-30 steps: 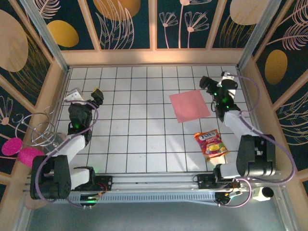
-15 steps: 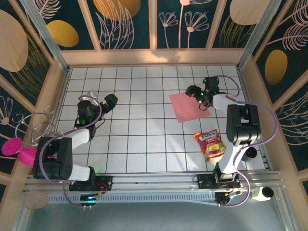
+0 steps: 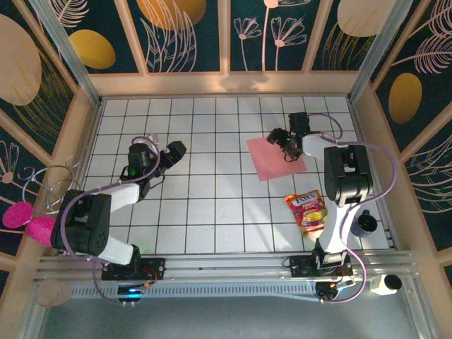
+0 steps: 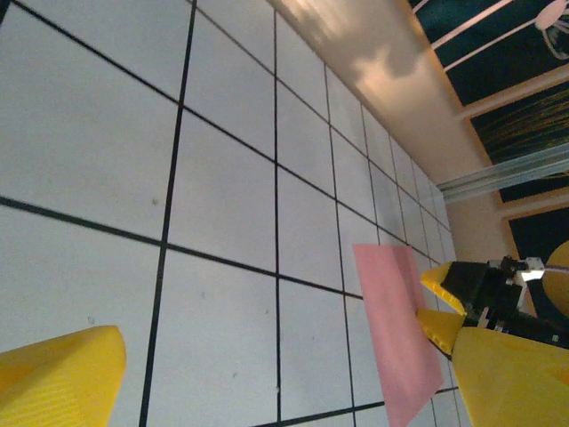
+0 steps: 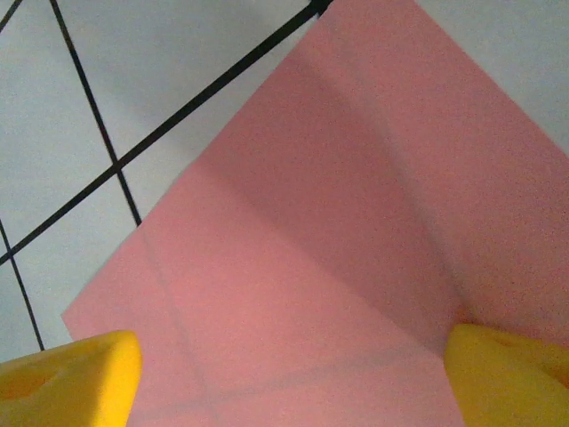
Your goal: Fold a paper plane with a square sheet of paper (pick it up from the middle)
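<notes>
The square sheet of paper [image 3: 272, 159] is salmon pink and lies flat and unfolded on the tiled floor at the right rear. My right gripper [image 3: 282, 143] hangs low over its right half, jaws open, one finger on each side of the middle. In the right wrist view the sheet [image 5: 338, 231] shows faint grid lines through it, and the gripper [image 5: 289, 382] straddles it, its right fingertip [image 5: 507, 369] resting at the paper. My left gripper [image 3: 171, 155] is open over bare tiles well to the left. Its wrist view shows the sheet [image 4: 396, 329] ahead, with the right gripper [image 4: 442, 304] on it.
A red and yellow snack packet [image 3: 306, 210] lies just in front of the sheet, beside the right arm. A dark cup [image 3: 365, 224] stands at the right edge. A wire rack [image 3: 53, 187] sits against the left wall. Wooden walls [image 3: 226, 83] bound the floor.
The right gripper swung left from the right wall and came down over the sheet. The left gripper moved right from the left wall towards the middle of the floor.
</notes>
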Available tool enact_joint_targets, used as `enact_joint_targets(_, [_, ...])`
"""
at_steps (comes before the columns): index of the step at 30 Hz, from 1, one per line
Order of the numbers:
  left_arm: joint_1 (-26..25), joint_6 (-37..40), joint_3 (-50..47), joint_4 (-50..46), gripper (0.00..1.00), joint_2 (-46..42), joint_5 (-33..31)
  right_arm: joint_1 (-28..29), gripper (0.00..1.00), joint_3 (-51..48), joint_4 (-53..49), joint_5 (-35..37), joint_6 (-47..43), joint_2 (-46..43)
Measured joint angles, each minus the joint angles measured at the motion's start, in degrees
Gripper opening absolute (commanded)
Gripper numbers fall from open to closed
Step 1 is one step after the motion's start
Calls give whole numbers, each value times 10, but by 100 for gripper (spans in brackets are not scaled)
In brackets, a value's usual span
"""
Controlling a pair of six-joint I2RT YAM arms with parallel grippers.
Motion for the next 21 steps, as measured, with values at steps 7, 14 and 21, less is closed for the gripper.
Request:
enact_joint_targets(7, [-14, -6, 10, -23, 86, 15, -1, 98, 89, -47, 34, 37, 138, -29])
enact_joint_targets(14, [-37, -26, 10, -39, 79, 18, -9, 257, 85, -34, 49, 40, 282, -21])
enact_joint_targets(21, [-86, -46, 10, -88, 70, 6, -33, 275, 78, -27, 46, 23, 268, -39])
